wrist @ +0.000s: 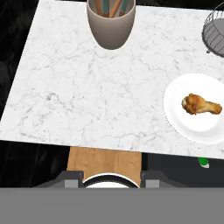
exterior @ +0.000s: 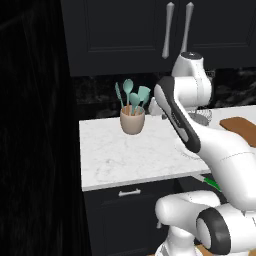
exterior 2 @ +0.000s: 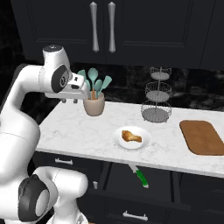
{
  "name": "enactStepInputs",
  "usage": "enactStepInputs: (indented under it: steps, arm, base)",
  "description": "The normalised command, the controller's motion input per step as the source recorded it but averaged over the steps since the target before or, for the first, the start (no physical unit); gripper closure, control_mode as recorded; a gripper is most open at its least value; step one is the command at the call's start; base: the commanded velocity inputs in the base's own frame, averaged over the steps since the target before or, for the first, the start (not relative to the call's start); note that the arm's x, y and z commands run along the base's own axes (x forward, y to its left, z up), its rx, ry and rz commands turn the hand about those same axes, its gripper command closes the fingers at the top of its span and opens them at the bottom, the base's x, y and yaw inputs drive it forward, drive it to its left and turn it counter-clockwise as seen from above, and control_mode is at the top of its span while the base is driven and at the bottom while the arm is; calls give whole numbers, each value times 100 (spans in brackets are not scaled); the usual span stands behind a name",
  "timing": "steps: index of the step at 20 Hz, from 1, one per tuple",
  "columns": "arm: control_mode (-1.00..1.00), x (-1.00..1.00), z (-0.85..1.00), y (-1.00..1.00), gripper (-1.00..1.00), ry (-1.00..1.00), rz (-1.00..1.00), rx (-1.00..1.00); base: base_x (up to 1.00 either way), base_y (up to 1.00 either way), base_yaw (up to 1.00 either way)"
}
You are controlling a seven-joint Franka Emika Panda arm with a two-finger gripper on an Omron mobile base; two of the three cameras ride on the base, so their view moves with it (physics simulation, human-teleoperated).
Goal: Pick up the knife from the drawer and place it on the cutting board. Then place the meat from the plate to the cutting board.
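The knife (exterior 2: 141,177) with its bright green handle lies in the open black drawer (exterior 2: 164,181) below the counter edge; its handle also shows at the knife (exterior: 212,183) and the knife (wrist: 203,162). The golden-brown meat (exterior 2: 131,136) rests on the round white plate (exterior 2: 144,142), seen again as the meat (wrist: 201,105) on the plate (wrist: 183,122). The reddish-brown cutting board (exterior 2: 202,137) lies bare at the counter's right. My gripper (exterior 2: 69,101) hovers over the counter's left end, in front of the beige cup, open with nothing between its fingers (wrist: 73,179).
A beige cup (exterior 2: 94,105) of teal utensils stands near the back of the white marble counter (exterior 2: 70,131). A three-tier wire basket stand (exterior 2: 156,94) is behind the plate. Black cupboard doors with long silver handles (exterior 2: 94,26) hang above.
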Motion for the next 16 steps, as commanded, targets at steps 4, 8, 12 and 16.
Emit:
enactStepInputs:
  steps: [4,8,12,16]
  arm:
    - [-100,-24,0,0,-100,0,0,0]
    - [-100,-56,0,0,-100,-1,0,0]
    - [-100,-76,0,0,-100,-4,0,0]
    - [-100,-64,-13,0,-100,0,0,0]
  base:
    - [0,0,0]
    - [0,0,0]
    - [0,0,0]
    - [0,0,0]
